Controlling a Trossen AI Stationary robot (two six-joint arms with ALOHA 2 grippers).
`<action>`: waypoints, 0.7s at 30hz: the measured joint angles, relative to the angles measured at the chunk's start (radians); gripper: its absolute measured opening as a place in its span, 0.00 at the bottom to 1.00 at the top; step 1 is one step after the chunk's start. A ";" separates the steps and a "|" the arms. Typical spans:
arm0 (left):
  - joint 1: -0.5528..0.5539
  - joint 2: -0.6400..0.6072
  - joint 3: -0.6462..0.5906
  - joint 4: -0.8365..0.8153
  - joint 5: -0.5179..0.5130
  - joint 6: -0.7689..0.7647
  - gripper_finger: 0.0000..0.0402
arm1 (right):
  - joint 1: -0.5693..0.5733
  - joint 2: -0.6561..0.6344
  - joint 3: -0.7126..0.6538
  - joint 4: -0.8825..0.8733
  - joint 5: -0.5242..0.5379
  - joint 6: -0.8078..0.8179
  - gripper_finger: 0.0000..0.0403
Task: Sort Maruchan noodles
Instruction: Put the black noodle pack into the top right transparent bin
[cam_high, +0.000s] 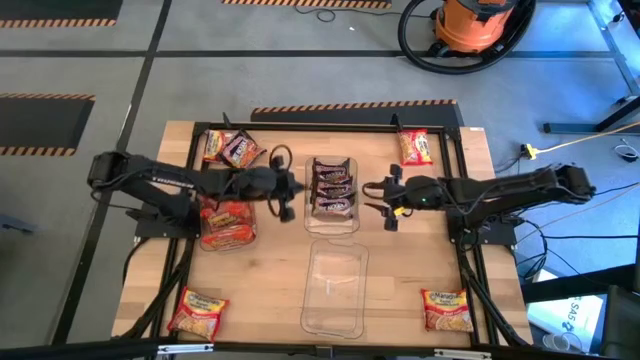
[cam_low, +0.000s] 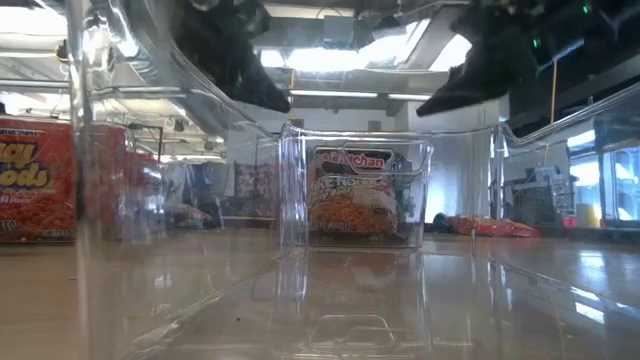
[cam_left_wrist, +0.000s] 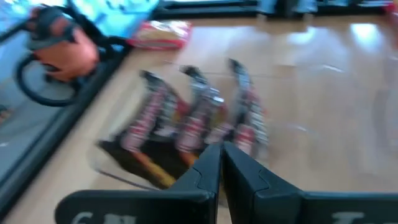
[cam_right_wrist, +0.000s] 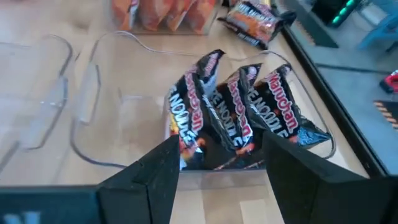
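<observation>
Three dark brown Maruchan packets (cam_high: 332, 188) stand on edge side by side in the clear middle bin (cam_high: 350, 222). They also show in the right wrist view as dark packets (cam_right_wrist: 236, 115). Orange-red packets (cam_high: 228, 222) fill a clear bin to their left. Loose packets lie flat on the table: two at the far left (cam_high: 232, 148), one at the far right (cam_high: 415, 147), one near left (cam_high: 197, 312) and one near right (cam_high: 447, 308). My left gripper (cam_high: 285, 200) (cam_left_wrist: 221, 152) is shut and empty, just left of the middle bin. My right gripper (cam_high: 380, 195) (cam_right_wrist: 221, 158) is open and empty, just right of it.
An empty clear bin (cam_high: 335, 290) sits toward the near edge, in front of the middle bin. A black frame (cam_high: 330, 126) borders the table's far side and runs down both sides. Bare wood shows between the bins and the corner packets. An orange vacuum (cam_high: 478, 22) stands on the floor beyond the table.
</observation>
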 joint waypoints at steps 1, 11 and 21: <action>0.021 0.000 0.000 0.011 0.000 0.012 0.03 | -0.008 -0.004 -0.032 0.043 -0.001 -0.002 0.51; 0.114 0.000 0.000 0.079 -0.001 0.084 0.03 | -0.040 0.009 -0.245 0.481 -0.080 0.131 0.51; 0.192 -0.003 0.037 0.065 0.031 0.057 0.05 | -0.040 0.093 -0.296 0.832 -0.078 0.204 0.51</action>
